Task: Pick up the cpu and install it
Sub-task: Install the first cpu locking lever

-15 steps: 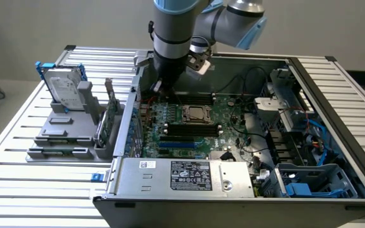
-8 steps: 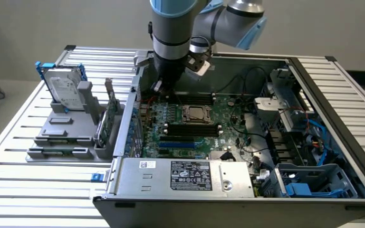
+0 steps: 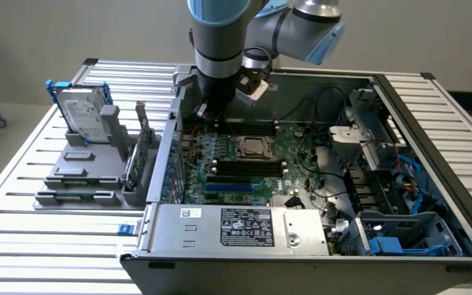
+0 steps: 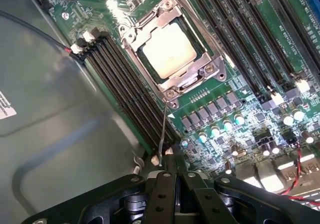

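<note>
One small, flat, square cpu [image 4: 169, 49] with a pale, shiny metal top lies face up in a dark, metal-framed socket [image 4: 150, 20] on the green motherboard [image 4: 200, 97]. Being square, it has no long axis. Its edges run parallel to the black memory slots [image 4: 125, 89] beside it, and the frame's bright steel rim goes all round it.

A second bank of slots [image 4: 240, 34] lies on the socket's other side. A thin wire lever [image 4: 164, 124] runs from the socket's corner toward the black gripper [image 4: 169, 160]. The gripper's fingers are pressed together with nothing between them. The lever's free end sits just beside the tip; contact cannot be made out.

In the exterior view the gripper [image 3: 204, 114] hangs inside the open grey computer case [image 3: 432, 123], near its wall on that view's left, with the cpu [image 3: 253, 146] near it but apart. The case also holds a silver boxy power supply [image 3: 244, 226] and a blue plastic drive cage [image 3: 408, 236].

Outside the case, on the slatted aluminium bench [image 3: 23, 239], a grey fixture [image 3: 88, 166] carries a silver rectangular hard drive [image 3: 84, 110] in a blue frame, standing upright.
</note>
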`<action>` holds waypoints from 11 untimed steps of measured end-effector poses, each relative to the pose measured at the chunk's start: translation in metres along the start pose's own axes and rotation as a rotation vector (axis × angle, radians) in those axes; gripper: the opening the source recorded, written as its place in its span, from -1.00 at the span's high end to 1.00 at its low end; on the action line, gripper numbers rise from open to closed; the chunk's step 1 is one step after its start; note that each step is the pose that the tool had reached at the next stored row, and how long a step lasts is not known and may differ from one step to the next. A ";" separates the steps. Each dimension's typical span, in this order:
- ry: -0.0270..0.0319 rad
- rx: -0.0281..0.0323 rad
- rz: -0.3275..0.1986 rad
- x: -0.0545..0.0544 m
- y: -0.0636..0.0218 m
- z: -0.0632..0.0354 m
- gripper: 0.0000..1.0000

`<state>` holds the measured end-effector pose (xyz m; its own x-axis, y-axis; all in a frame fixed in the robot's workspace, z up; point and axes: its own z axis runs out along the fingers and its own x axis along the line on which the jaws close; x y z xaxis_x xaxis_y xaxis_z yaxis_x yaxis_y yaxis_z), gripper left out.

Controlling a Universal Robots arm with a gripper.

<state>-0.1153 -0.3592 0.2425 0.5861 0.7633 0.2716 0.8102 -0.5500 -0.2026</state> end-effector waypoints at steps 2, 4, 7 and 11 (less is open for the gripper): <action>0.0061 -0.0042 0.019 -0.001 -0.0008 0.0001 0.79; 0.0122 -0.0077 0.037 -0.001 -0.0015 0.0002 0.79; 0.0255 -0.0116 0.067 -0.001 -0.0017 0.0003 0.79; 0.0434 -0.0186 0.113 -0.001 -0.0018 0.0003 0.79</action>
<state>-0.1175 -0.3592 0.2421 0.6728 0.6811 0.2887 0.7389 -0.6380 -0.2168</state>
